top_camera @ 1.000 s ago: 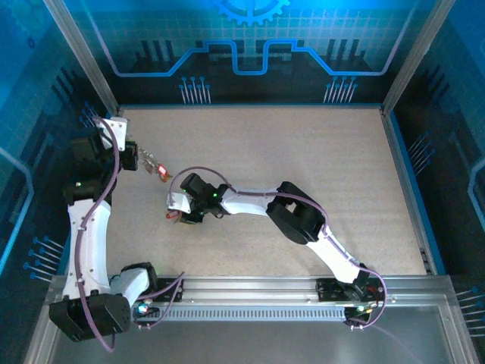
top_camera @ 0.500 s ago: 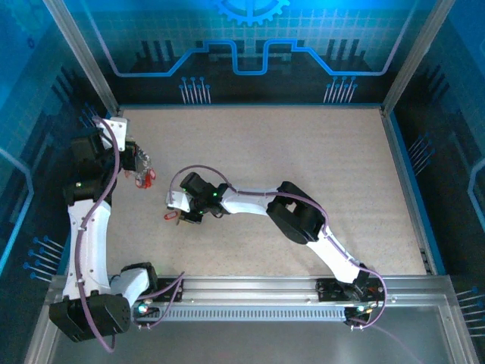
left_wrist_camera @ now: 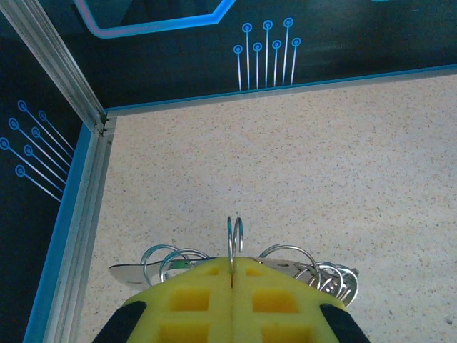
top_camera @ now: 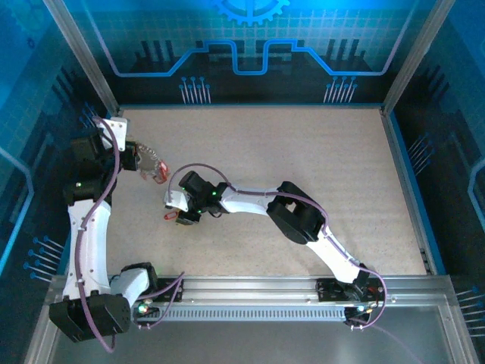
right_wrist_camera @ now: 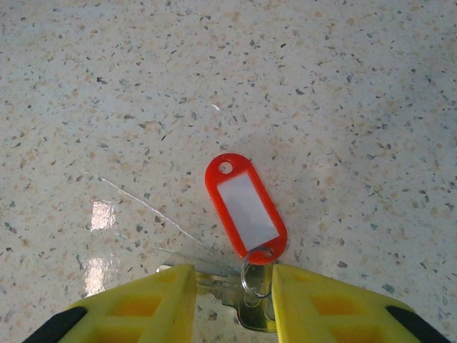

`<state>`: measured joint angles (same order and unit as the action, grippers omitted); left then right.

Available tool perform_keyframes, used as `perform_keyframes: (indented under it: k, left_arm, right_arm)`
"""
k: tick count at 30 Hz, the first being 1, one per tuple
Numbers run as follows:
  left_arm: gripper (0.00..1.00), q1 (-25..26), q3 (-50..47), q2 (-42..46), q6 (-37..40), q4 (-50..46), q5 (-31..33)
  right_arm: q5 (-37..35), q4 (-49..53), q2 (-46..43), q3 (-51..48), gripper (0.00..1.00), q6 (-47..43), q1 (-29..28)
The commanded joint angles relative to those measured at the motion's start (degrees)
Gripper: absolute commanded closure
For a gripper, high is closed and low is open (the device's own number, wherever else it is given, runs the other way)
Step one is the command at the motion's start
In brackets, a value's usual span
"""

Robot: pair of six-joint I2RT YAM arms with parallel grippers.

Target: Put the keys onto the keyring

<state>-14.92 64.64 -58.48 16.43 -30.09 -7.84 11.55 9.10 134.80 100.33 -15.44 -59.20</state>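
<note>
My left gripper is shut, its yellow pads pinching the silver ring of the keyring upright. More silver rings and a key blade spread to either side behind the pads, and a red tag hangs in that bunch. My right gripper is open low over the table. A silver key lies between its yellow fingers. The key's red tag with a white label lies flat just ahead of them.
The speckled beige tabletop stretches to the right and back. A metal frame post and the blue wall edge stand close to the left gripper's left side. The right arm's elbow rests mid-table.
The bunch hanging from my left gripper swung in toward it, then back out to the right. My right gripper crept slightly up-left, staying over the red-tagged key.
</note>
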Motion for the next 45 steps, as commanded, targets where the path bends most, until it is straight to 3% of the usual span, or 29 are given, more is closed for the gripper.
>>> perform_keyframes:
  k: [1,6,10,26,38,45]
  left_arm:
    - [1.00,-0.6,0.0,0.7,-0.1,3.6,-1.7]
    - [1.00,-0.6,0.0,0.6,-0.2,3.7,-2.3]
    - [1.00,-0.6,0.4,0.6,-0.2,3.5,-2.4]
    - [1.00,-0.6,-0.2,1.1,0.4,3.3,-3.7]
    - [1.00,-0.3,-3.9,3.3,3.8,5.9,-13.0]
    - [1.00,4.0,-6.0,3.5,7.5,5.5,-16.4]
  right_arm:
    - [-0.4,2.5,2.8,2.6,0.71,-1.1,-0.4]
    - [-4.2,3.7,3.2,3.9,0.78,-1.6,-0.4]
    - [-2.6,3.1,3.1,3.9,0.91,-1.2,-0.3]
    - [-4.2,-1.2,0.8,0.4,1.00,-1.1,0.1]
    - [0.5,-21.5,-16.8,-22.4,1.00,5.0,3.9]
    - [5.4,-27.0,-23.0,-31.2,1.00,6.4,8.3]
